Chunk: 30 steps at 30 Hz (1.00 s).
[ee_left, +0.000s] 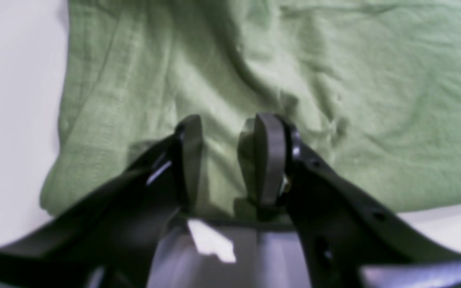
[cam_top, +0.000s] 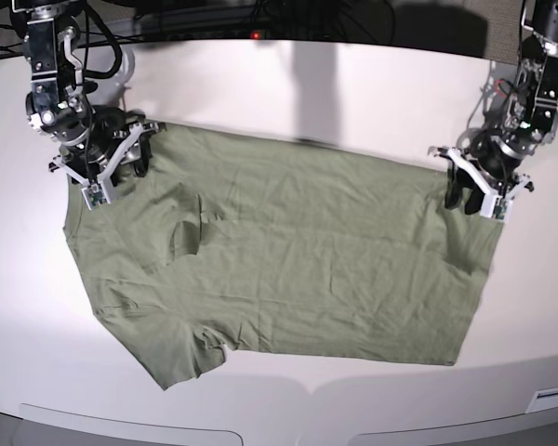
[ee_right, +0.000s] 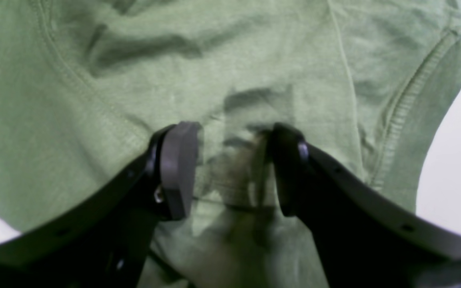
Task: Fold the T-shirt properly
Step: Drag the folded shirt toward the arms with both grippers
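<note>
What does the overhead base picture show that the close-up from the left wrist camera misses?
Only the base view shows the whole sage-green cotton T-shirt spread flat on the white table, with the right gripper near the sleeve end. Only the left wrist view shows a gap between the left gripper's pads, above the cloth. Both show wrinkled green fabric and pale table.

T-shirt [cam_top: 298, 260] flat on table [cam_top: 353, 93]; left tool [cam_top: 476, 192], right tool [cam_top: 112, 160] at far corners.
</note>
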Each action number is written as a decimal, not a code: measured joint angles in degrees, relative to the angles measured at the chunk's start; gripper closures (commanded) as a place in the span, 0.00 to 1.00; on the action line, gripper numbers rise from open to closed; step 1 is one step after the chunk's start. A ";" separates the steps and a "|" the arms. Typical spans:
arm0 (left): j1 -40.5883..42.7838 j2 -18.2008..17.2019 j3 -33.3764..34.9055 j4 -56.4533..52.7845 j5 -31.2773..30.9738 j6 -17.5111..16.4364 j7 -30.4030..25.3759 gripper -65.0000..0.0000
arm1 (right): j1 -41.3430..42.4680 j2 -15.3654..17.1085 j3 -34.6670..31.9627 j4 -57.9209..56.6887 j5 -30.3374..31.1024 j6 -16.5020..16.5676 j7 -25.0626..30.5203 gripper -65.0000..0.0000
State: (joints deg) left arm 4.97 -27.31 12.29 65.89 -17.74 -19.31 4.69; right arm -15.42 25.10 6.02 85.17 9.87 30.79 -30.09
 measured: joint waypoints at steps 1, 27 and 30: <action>0.94 0.00 0.00 0.00 0.09 0.50 -1.92 0.66 | -0.11 0.00 0.00 0.02 0.00 0.00 0.02 0.52; 25.55 -0.63 -16.11 23.56 0.20 1.38 18.97 0.66 | -8.72 4.28 0.00 4.52 3.10 0.57 1.77 0.52; 25.68 -0.24 -16.41 25.38 0.09 2.14 23.10 0.66 | -9.35 4.28 -0.04 5.18 2.91 -0.50 1.75 0.52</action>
State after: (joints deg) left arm 30.65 -27.55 -4.12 91.26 -17.65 -17.17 27.79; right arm -24.77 29.39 5.98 90.35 12.78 30.28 -28.34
